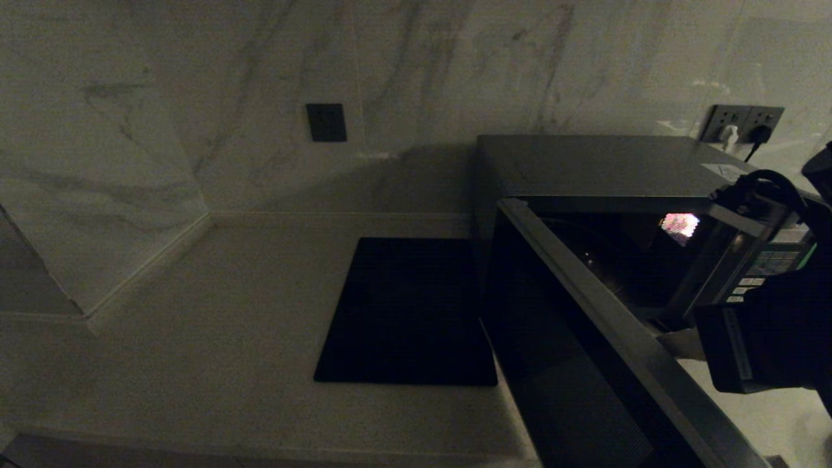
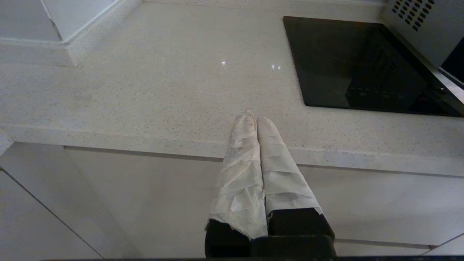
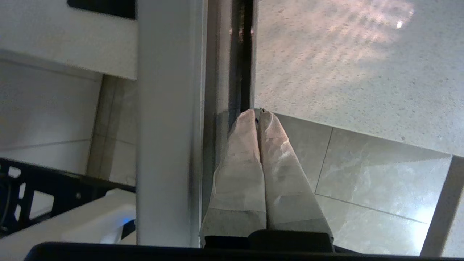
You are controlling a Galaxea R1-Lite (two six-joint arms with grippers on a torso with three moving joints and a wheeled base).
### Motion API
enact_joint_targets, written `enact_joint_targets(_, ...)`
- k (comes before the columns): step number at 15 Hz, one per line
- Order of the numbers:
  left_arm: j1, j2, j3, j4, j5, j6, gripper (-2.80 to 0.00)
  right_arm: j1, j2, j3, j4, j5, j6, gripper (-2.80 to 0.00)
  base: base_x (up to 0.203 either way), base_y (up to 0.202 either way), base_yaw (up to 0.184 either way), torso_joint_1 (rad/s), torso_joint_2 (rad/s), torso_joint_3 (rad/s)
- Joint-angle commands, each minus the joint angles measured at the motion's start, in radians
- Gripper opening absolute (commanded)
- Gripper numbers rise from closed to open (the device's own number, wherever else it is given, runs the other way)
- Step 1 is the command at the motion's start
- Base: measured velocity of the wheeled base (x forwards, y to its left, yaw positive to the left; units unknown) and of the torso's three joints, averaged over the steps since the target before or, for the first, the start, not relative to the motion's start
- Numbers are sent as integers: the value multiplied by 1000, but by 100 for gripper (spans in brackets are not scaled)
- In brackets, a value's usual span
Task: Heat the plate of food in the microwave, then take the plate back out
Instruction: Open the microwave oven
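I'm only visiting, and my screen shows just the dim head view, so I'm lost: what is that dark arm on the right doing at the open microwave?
Observer: Its wrist camera shows the right gripper shut, with its tips right beside the silver edge of the microwave door.
Operator: Is there a second arm? I see none.
Observer: Yes. The left gripper hovers in front of the pale counter.
Operator: Is that one holding anything?
Observer: Nothing. Its fingers, wrapped in pale tape, are pressed together.
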Motion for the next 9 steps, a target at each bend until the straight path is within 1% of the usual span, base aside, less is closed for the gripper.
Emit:
enact_joint_targets(1,0,2,0,0,0,-1,-280,19,6,-1,5,-4,3,-280,0,0,0,0,0,0)
enact_joint_targets(5,2,0,0,0,0,-1,-280,62,12,-7,0,-5,5,-280,0,0,0,0,0,0)
enact_joint_targets(7,0,0,0,0,0,-1,-280,82,23,-16,-2,-5,28,-280,0,0,0,0,0,0)
enact_joint_targets(9,0,1,0,0,0,-1,-280,97,32,-29,-2,-5,34,-280,0,0,0,0,0,0)
